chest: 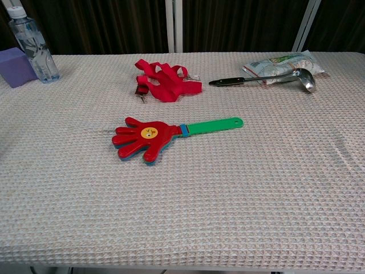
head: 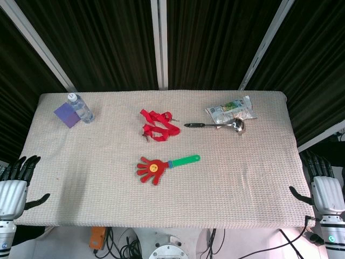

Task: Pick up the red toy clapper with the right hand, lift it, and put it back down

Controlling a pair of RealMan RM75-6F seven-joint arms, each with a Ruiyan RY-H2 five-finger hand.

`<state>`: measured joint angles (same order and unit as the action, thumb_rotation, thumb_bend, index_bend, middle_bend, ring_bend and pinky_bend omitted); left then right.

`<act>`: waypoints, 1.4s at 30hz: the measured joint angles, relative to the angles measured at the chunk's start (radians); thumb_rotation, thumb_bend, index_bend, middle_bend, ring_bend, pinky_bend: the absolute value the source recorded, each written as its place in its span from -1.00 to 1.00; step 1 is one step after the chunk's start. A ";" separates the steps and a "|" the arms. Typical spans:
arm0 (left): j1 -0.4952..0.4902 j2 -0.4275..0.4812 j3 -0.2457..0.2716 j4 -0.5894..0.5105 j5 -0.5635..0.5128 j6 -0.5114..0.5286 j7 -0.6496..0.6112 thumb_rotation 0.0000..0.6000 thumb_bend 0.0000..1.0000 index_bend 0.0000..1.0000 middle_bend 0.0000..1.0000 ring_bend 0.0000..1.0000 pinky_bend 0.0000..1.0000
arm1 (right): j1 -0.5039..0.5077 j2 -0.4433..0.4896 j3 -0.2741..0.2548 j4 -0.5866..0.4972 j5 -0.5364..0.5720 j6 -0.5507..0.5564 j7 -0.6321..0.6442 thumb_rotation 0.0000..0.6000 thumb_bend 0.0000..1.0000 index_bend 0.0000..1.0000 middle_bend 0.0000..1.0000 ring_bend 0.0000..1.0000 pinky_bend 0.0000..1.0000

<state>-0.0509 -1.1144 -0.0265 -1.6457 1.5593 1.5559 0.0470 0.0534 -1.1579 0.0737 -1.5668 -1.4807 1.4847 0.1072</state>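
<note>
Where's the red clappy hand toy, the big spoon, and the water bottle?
red toy clapper (chest: 145, 136), chest view, on its red palm.
ladle (head: 237, 125), head view, on its metal bowl.
water bottle (chest: 35, 48), chest view, on its clear body.

One clapper (chest: 149, 137), bottle (chest: 33, 45), ladle (chest: 268, 80)

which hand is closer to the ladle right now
Right. The right hand rests off the table's right edge, below and to the right of the ladle. The left hand sits off the opposite left edge, across the whole table from it.
</note>
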 measured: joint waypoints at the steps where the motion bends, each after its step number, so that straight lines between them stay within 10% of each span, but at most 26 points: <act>1: 0.001 0.000 0.000 0.000 0.000 0.002 0.000 1.00 -0.82 -0.85 -0.86 -1.00 -0.92 | 0.000 -0.001 0.000 0.002 0.000 0.000 0.001 1.00 -0.75 -1.00 -1.00 -1.00 -1.00; 18: 0.011 -0.009 0.002 0.013 -0.003 0.012 -0.009 1.00 -0.82 -0.85 -0.86 -1.00 -0.92 | 0.068 0.006 0.012 -0.017 -0.028 -0.077 0.045 1.00 -0.77 -1.00 -1.00 -1.00 -1.00; 31: -0.001 -0.013 0.000 0.020 -0.004 -0.007 -0.015 1.00 -0.82 -0.85 -0.86 -1.00 -0.92 | 0.310 0.002 0.093 -0.146 0.017 -0.375 0.040 1.00 -0.78 -1.00 -1.00 -1.00 -1.00; 42: 0.002 -0.006 -0.002 0.018 -0.035 -0.022 -0.033 1.00 -0.82 -0.85 -0.87 -1.00 -0.92 | 0.591 -0.255 0.183 -0.092 0.270 -0.594 -0.212 1.00 -0.81 -1.00 -1.00 -1.00 -1.00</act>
<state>-0.0485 -1.1199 -0.0286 -1.6276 1.5247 1.5338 0.0144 0.6442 -1.4129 0.2566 -1.6585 -1.2112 0.8905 -0.1043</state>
